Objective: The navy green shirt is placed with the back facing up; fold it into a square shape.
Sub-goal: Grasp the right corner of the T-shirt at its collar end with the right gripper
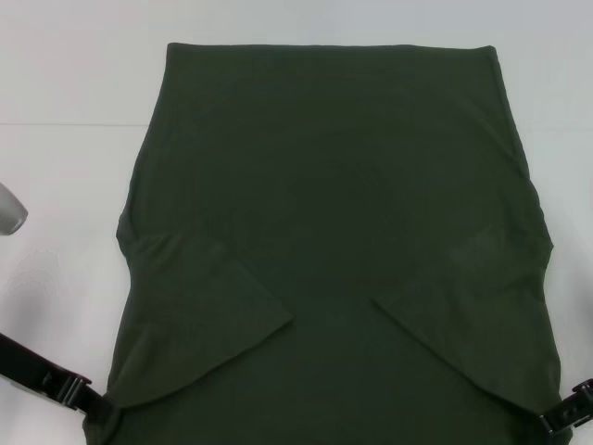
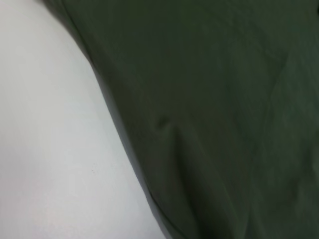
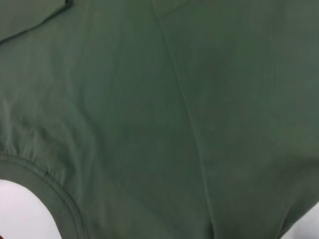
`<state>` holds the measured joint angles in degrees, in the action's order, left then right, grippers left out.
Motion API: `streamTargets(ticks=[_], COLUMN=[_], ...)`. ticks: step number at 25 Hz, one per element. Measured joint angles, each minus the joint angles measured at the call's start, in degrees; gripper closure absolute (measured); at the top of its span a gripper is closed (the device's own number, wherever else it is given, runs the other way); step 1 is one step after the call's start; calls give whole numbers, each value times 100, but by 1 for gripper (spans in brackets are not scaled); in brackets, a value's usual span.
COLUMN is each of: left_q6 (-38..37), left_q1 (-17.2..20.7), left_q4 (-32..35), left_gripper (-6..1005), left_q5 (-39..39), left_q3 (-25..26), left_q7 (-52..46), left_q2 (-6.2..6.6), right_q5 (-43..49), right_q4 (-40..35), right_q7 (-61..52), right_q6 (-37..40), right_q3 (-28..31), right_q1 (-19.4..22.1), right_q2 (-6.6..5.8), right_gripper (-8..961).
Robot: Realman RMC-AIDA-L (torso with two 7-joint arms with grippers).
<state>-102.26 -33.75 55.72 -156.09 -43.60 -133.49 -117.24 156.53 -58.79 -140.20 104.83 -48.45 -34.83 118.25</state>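
Note:
The navy green shirt (image 1: 324, 213) lies flat on the white table (image 1: 65, 185), plain side up, with both sleeves folded inward over the body near the front. Its straight hem is at the far side. My left gripper (image 1: 88, 399) is at the shirt's near left corner, touching the fabric edge. My right gripper (image 1: 565, 415) is at the near right corner, also at the fabric edge. The left wrist view shows the shirt's edge (image 2: 209, 119) on the table. The right wrist view is filled with shirt fabric (image 3: 164, 114) and shows a curved ribbed seam (image 3: 60, 199).
A grey rounded object (image 1: 9, 211) pokes in at the left edge of the head view. White table surface lies to the left, right and behind the shirt.

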Motion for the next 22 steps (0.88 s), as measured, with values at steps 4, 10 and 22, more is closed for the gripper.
streamTargets(ticks=[4,10,22], left_q6=[0,0,57], left_q1=[0,-27,-35], left_q4=[0,0,-10], left_gripper=[1000,1000,1000], left_q5=[0,0,1], left_q3=[0,0,4], left_q7=[25,67,122], left_q2=[23,38,48], right_q5=[1,8,18], right_q4=[-1,-3,0], right_q7=[-66,-232,-317], right_q6=[-13,47,130], right_q3=[-53,-399,-472], right_q1=[-48,-71,-120], right_q2=[38,48,27], right_gripper=[87,169,540])
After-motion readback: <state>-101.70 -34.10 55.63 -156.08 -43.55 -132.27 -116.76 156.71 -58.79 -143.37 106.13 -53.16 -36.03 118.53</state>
